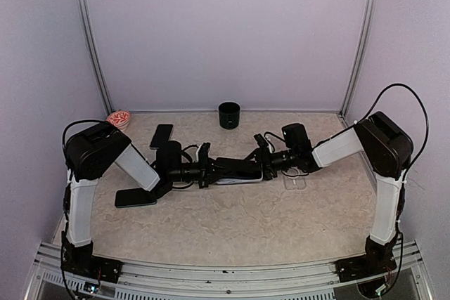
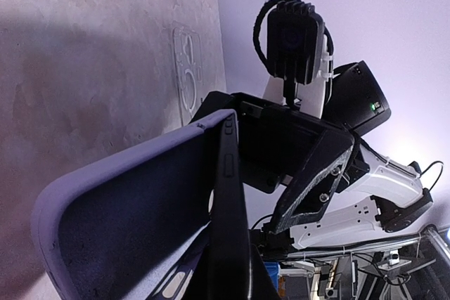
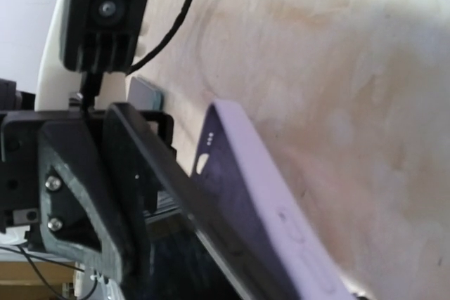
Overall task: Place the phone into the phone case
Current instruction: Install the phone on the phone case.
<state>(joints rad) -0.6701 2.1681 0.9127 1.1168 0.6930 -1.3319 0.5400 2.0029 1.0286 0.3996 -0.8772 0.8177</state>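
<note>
Lavender phone case [image 2: 105, 194] and black phone [image 2: 228, 223] hang together above the middle of the table [image 1: 232, 230], bridged between the two arms; their long axis runs left to right along the line joining the grippers. The left gripper [image 1: 204, 166] is pressed together on the near end of the phone, with the case's end free of the pinch. The right gripper [image 1: 261, 163] meets the opposite end head-on; its jaws stand around that end, but I cannot tell whether they have closed on anything. From the left wrist, the phone stands on edge beside the case's dark lining, close to it at the right arm's end and splaying away toward the left arm's end; from the right wrist, the case lies on the table side of the phone. My judgement is that the phone is only partly seated; the free end is the one nearest the left gripper, so pressing the phone toward the case across that gap falls to the left arm, while the right arm only has to hold.
</note>
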